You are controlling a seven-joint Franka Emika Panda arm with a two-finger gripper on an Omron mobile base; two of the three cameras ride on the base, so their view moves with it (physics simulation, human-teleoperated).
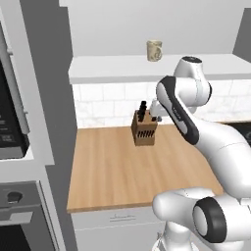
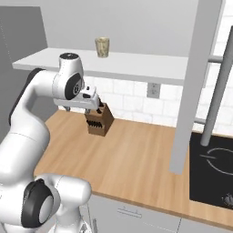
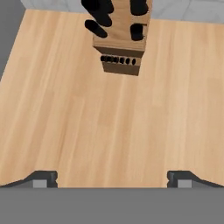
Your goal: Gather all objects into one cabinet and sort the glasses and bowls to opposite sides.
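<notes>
One beige mottled glass [image 1: 154, 50] [image 2: 102, 47] stands upright on the pale grey shelf of the open wall cabinet [image 1: 112, 70] [image 2: 141, 63]. My gripper [image 1: 156, 115] [image 2: 83, 109] [image 3: 112, 179] hangs below that shelf and points down at the wooden counter, just in front of the knife block. It is open, its fingertips [image 3: 41, 178] stand wide apart and nothing is between them. The bowls are out of view.
A wooden knife block [image 1: 144, 128] [image 2: 99, 122] [image 3: 120, 39] with dark handles stands at the back of the counter [image 1: 112, 166] [image 2: 136, 159]. A black cooktop [image 2: 214, 168] lies to the right. A grey upright panel [image 2: 193, 86] hangs over the counter's right part. Oven units [image 1: 12, 132] flank the left.
</notes>
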